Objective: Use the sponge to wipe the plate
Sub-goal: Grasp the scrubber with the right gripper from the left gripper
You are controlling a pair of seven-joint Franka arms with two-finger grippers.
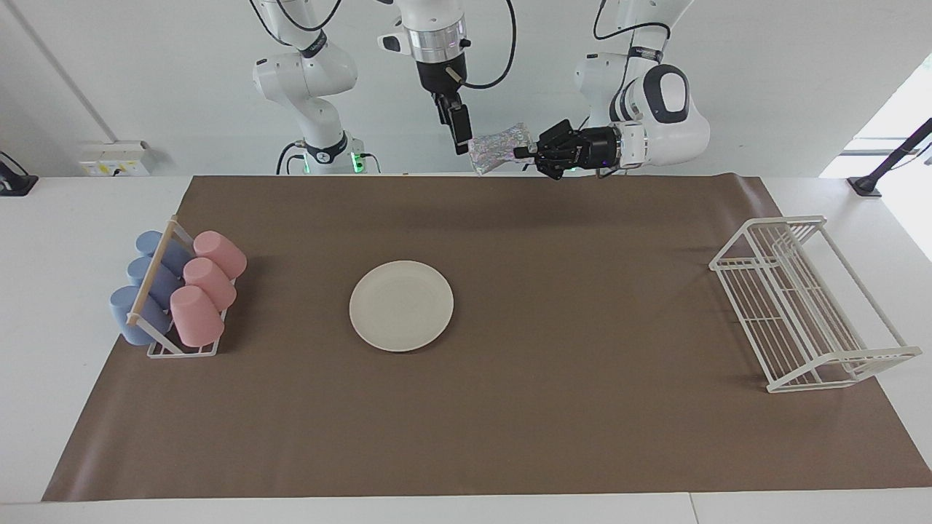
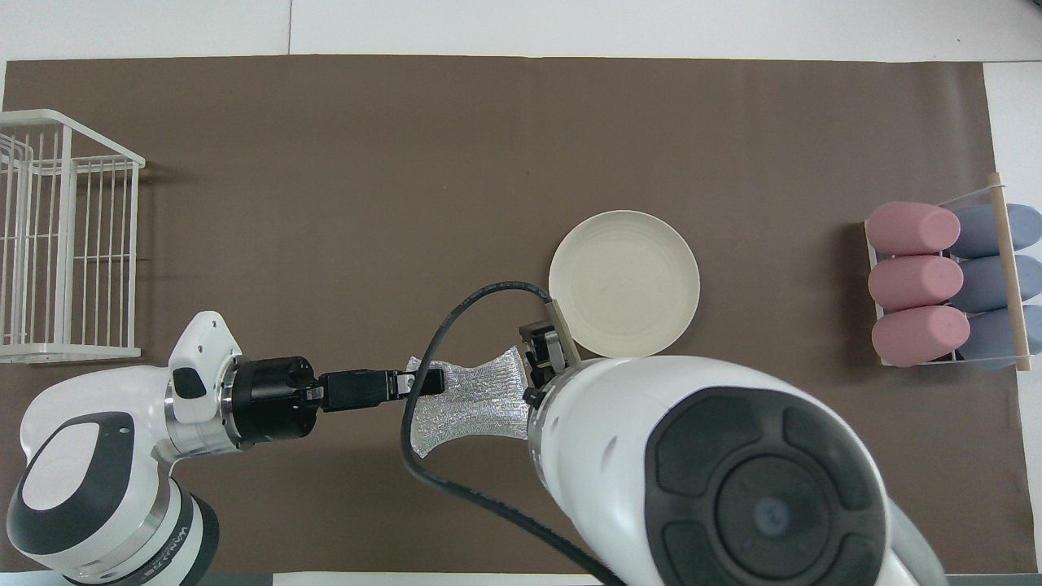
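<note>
The cream-white plate [image 1: 401,306] [image 2: 623,283] lies flat on the brown mat near the middle of the table. My left gripper [image 1: 520,153] [image 2: 435,380] points sideways, up in the air over the mat. It is shut on the silvery mesh sponge [image 1: 499,145] [image 2: 480,399], which sticks out toward my right gripper. My right gripper [image 1: 457,138] [image 2: 537,366] hangs pointing down at the sponge's free end. I cannot tell whether it touches the sponge. Both grippers are well above the table, and neither is over the plate's middle.
A white rack [image 1: 182,349] [image 2: 1009,268] with pink and blue cups lying in it stands at the right arm's end of the mat. A white wire dish rack [image 1: 801,306] [image 2: 57,244] stands at the left arm's end. The brown mat [image 1: 582,364] covers most of the table.
</note>
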